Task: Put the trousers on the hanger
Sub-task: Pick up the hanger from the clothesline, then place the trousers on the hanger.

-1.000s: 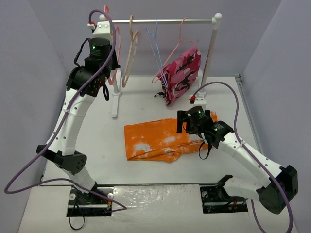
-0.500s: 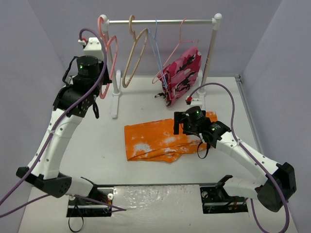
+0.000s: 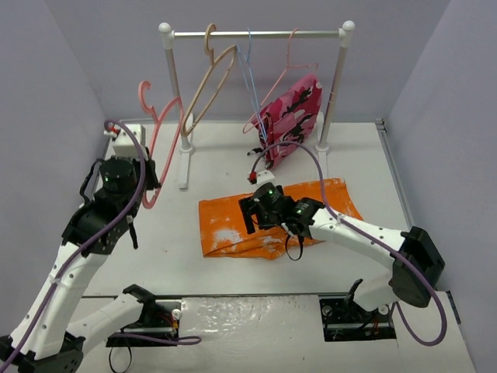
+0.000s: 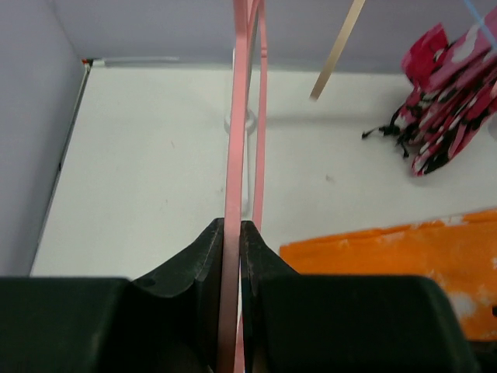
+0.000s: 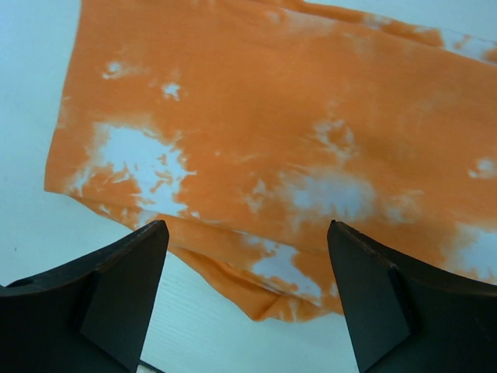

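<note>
The orange trousers (image 3: pixel 225 224) with white blotches lie flat and folded on the table's middle. They also show in the right wrist view (image 5: pixel 272 140) and the left wrist view (image 4: pixel 388 249). My left gripper (image 3: pixel 147 172) is shut on the pink hanger (image 3: pixel 159 128) and holds it off the rack, left of the trousers, hook up. In the left wrist view the hanger's rim (image 4: pixel 233 140) runs between the closed jaws of the gripper (image 4: pixel 231 229). My right gripper (image 3: pixel 252 215) is open and empty, hovering just above the trousers' left half (image 5: pixel 247 227).
A white clothes rack (image 3: pixel 252 33) stands at the back with a beige hanger (image 3: pixel 206 85), a thin light-blue hanger (image 3: pixel 250 78) and a pink-red camouflage garment (image 3: pixel 291 116). Its left post base (image 3: pixel 184 167) stands between the left gripper and the trousers.
My left arm has drawn the pink hanger off the rack's left end and down toward the near left. My right gripper has moved left over the trousers, still open.
</note>
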